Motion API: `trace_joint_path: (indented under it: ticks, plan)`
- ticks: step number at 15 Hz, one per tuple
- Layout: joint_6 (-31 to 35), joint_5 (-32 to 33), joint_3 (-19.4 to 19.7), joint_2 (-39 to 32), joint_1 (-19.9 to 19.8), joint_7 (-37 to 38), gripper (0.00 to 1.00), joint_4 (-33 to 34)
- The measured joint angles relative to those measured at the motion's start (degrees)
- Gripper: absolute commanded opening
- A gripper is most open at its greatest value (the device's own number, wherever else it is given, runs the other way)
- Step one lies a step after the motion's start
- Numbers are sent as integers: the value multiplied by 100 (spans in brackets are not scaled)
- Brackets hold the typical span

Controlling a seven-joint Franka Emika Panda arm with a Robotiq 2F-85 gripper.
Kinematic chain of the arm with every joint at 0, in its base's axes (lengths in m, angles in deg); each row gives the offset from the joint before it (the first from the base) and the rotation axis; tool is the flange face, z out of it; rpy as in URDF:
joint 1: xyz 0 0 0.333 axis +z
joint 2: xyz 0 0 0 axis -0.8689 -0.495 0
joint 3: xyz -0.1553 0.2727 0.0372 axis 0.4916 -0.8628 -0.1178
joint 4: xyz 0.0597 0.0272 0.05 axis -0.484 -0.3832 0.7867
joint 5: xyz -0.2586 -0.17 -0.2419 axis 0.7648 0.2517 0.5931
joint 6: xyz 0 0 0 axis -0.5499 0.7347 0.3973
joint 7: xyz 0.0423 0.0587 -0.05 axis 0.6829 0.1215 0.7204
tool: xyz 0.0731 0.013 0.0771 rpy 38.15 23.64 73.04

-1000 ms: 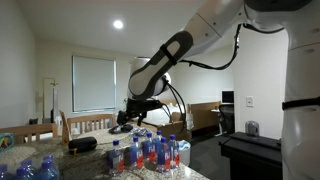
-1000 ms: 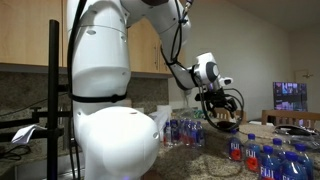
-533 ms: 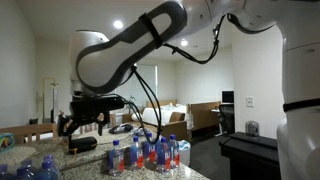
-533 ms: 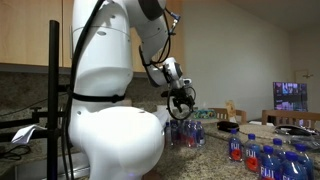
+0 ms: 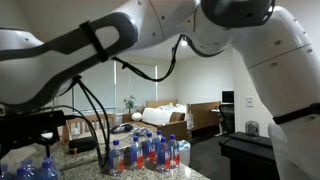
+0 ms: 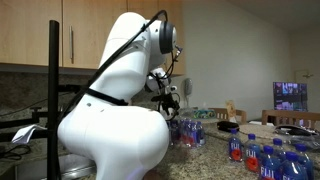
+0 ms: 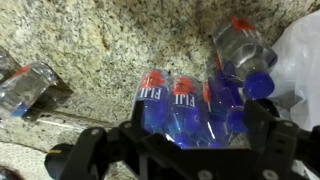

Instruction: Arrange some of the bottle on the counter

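Observation:
Several small clear bottles with blue caps stand grouped on the speckled granite counter point(image 5: 195, 172) in an exterior view point(image 5: 146, 152). More bottles stand at its near corner point(image 5: 30, 170). In the wrist view, blue-labelled bottles point(image 7: 178, 106) stand close together on the counter point(image 7: 110, 40) right below my gripper point(image 7: 175, 140). Its two dark fingers are spread wide with nothing held. Another bottle point(image 7: 240, 45) stands at the upper right and one point(image 7: 25, 86) at the left. The gripper also shows in both exterior views point(image 5: 45, 122) point(image 6: 168, 95).
My arm sweeps across the foreground point(image 5: 150, 30) and hides much of the room. Wooden chairs point(image 5: 75, 128) stand behind the counter. More bottles point(image 6: 268, 155) stand at the right, and a white plastic bag point(image 7: 300, 70) lies beside the bottles.
My arm has swung to the left in both exterior views, over a standing bottle group. The gripper stays open.

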Motion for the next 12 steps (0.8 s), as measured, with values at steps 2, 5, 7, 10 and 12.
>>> trace_joint_path:
  ticks: [2, 5, 7, 10, 12]
  plan:
    - [-3, 64, 255, -566, 320, 0, 100, 604]
    - [-6, 68, 580, -1314, 744, -16, 100, 1503]
    - [-10, 67, 774, -1766, 996, -52, 75, 2073]
    - [-36, 63, 1091, -2393, 1314, -96, 59, 2873]
    - [-143, 48, 1321, -2760, 1464, -111, 47, 3365]
